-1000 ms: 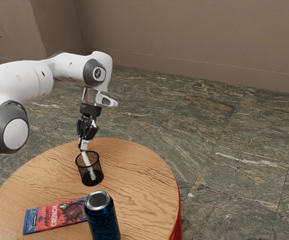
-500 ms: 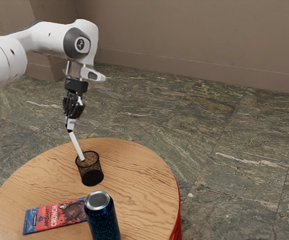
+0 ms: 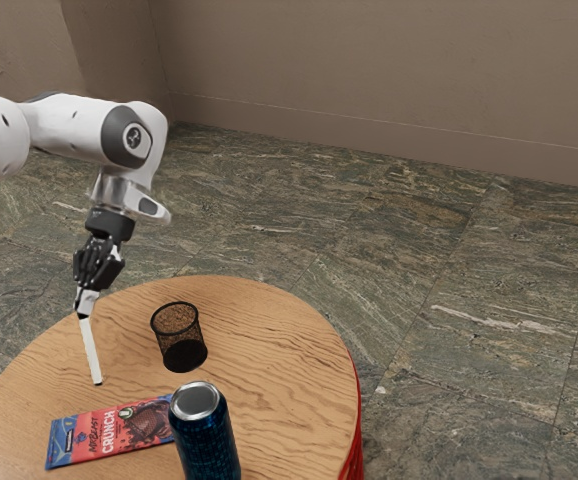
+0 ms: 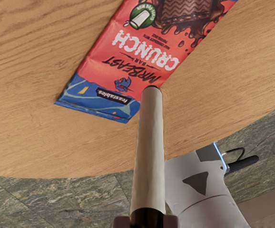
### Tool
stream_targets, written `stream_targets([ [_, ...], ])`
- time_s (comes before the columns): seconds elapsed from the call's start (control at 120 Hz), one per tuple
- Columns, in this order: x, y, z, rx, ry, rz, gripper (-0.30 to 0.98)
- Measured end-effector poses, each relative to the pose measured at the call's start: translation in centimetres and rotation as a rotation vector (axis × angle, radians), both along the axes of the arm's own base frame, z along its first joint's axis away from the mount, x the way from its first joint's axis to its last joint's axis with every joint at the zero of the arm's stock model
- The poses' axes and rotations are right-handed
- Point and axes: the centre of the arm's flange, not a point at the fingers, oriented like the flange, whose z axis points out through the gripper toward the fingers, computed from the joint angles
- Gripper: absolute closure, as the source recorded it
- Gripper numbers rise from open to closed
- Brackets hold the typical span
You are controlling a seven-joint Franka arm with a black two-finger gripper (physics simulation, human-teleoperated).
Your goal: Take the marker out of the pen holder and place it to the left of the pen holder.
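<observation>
One pincer (image 3: 85,304), black, two-fingered: closed on the marker, gripping it near its upper dark end. One marker (image 3: 92,352), white with dark ends: out of the pen holder, tilted, lower end downward, apart from the holder on the exterior view's left; contact with the counter (image 3: 259,330) cannot be told. One pen holder (image 3: 177,320), black mesh, upright on the round wooden counter. One chocolate bar (image 3: 109,430), red and blue wrapper marked CRUNCH, lying flat. One drinks can (image 3: 206,440), dark blue, silver-topped, upright beside the bar.
</observation>
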Motion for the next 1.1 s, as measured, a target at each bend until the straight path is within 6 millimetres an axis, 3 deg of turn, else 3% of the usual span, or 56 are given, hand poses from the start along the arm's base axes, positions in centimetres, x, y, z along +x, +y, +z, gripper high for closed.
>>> stream_targets([
  [0.125,0.0,1.9,-4.9,-0.032,0.073,0.069,0.78],
  [0.2,0.0,2.1,-6.8,-0.042,0.096,0.089,0.64],
  [0.317,0.2,2.0,-7.7,-0.042,0.100,0.104,0.39],
  [0.4,0.6,1.5,-6.9,-0.037,0.070,0.101,0.26],
  [0.533,1.8,-0.5,-2.8,-0.031,-0.060,0.069,0.14],
  [0.675,2.7,-5.0,5.9,-0.014,-0.292,-0.012,0.07],
  [0.908,4.4,-11.7,17.4,0.022,-0.594,-0.234,0.02],
  [0.967,4.4,-12.3,18.9,0.024,-0.631,-0.267,0.02],
  [1.058,3.2,-13.4,23.5,0.033,-0.718,-0.313,0.01],
  [1.1,2.9,-13.5,24.3,0.033,-0.735,-0.324,0.01],
])
